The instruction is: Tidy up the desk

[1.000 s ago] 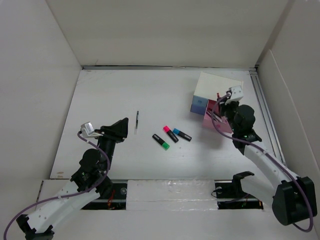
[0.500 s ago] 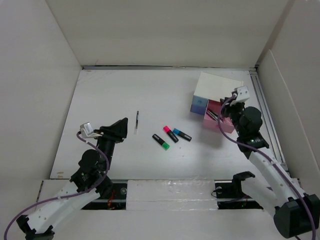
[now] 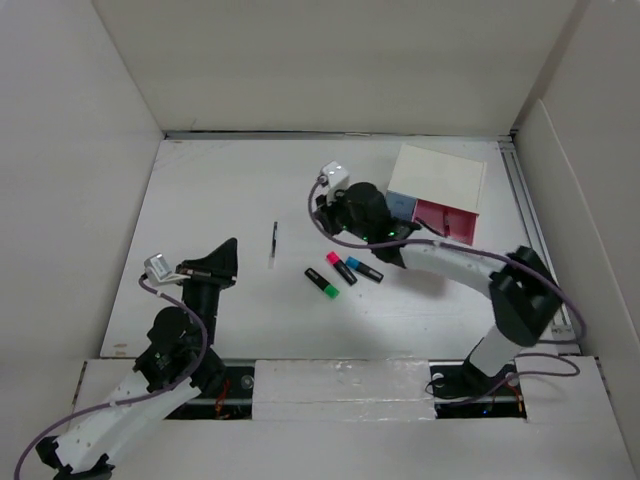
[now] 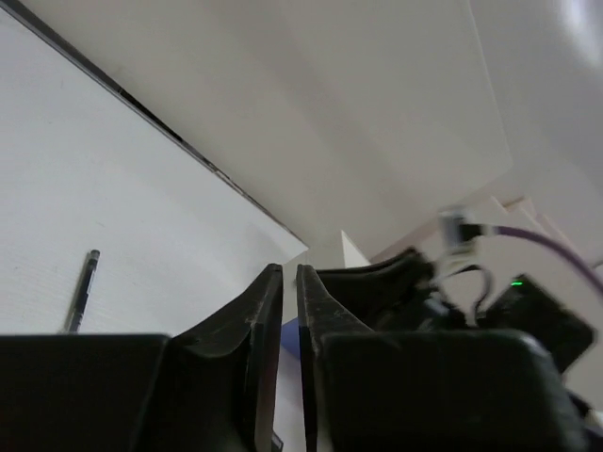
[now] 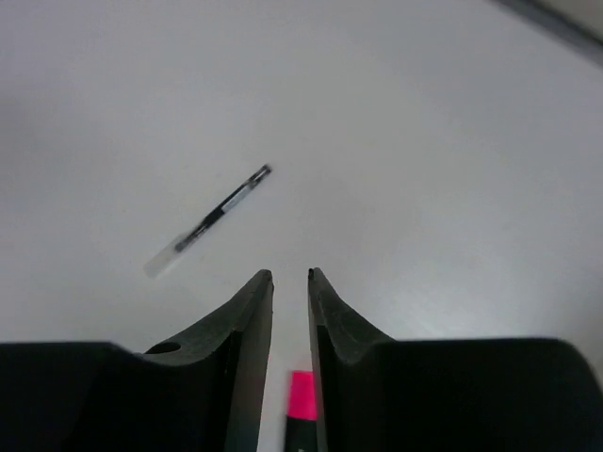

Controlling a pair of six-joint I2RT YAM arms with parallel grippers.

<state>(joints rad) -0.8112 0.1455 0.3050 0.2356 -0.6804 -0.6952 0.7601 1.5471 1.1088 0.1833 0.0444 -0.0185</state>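
Your right gripper (image 5: 290, 282), jaws nearly closed and empty, hovers over the desk (image 3: 220, 190). The pink highlighter (image 3: 339, 267) lies directly beneath, long axis 11-to-5. The left gripper (image 4: 289, 282) is farther off.

Plain white panels (image 3: 330, 60) wall in the scene at back and on both sides, evenly lit, with a dark seam (image 3: 340, 133) running along the back panel's foot.
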